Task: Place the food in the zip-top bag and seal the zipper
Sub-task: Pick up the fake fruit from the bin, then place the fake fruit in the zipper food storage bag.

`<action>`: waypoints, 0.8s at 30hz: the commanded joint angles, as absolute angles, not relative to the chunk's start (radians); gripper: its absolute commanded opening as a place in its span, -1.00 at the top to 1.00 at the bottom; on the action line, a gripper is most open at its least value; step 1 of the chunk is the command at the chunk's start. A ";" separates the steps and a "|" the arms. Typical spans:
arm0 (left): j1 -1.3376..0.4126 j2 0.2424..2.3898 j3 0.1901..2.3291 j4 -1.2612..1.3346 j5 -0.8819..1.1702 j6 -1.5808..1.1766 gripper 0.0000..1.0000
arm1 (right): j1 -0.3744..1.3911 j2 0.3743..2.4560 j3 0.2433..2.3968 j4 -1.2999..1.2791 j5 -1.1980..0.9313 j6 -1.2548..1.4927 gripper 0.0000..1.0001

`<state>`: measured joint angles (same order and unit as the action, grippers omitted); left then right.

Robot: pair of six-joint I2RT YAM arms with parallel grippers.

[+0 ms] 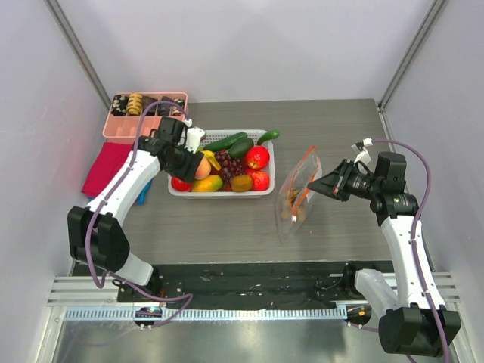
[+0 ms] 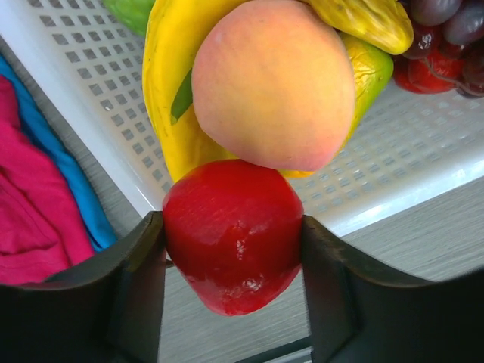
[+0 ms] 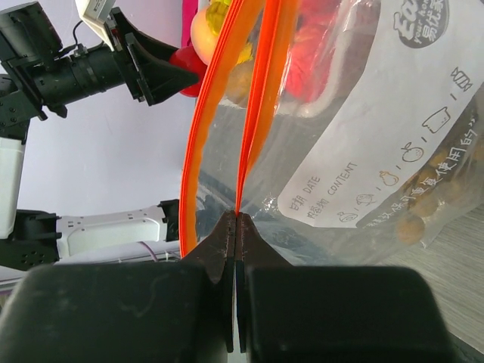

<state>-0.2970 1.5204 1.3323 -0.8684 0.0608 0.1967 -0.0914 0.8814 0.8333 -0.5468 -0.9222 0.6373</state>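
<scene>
A red round fruit (image 2: 231,231) sits at the near left corner of the white basket (image 1: 219,193), beside a peach (image 2: 272,83) and a yellow banana (image 2: 168,98). My left gripper (image 2: 232,227) is shut on this fruit, one finger pressed against each side. From above, the left gripper (image 1: 184,175) is over that corner. My right gripper (image 3: 236,219) is shut on one lip of the zip-top bag (image 3: 355,136), holding it up. The orange-red zipper (image 3: 253,98) gapes open. A tan berry bunch (image 3: 423,204) lies inside the bag (image 1: 296,198).
The basket also holds green vegetables (image 1: 227,142), dark grapes (image 1: 231,162), red fruit (image 1: 257,157) and a mango (image 1: 208,184). A pink divided tray (image 1: 140,113) stands at the back left. A pink cloth (image 1: 106,168) lies left of the basket.
</scene>
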 commanded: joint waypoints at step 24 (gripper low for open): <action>-0.739 1.635 2.049 -0.688 0.411 -0.113 0.67 | -0.092 0.882 0.861 -0.543 -0.913 0.614 0.98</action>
<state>-0.6182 1.5532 2.0026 -0.8692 0.3035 0.0029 -0.0910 0.8841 0.8330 -0.5549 -0.9176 0.6247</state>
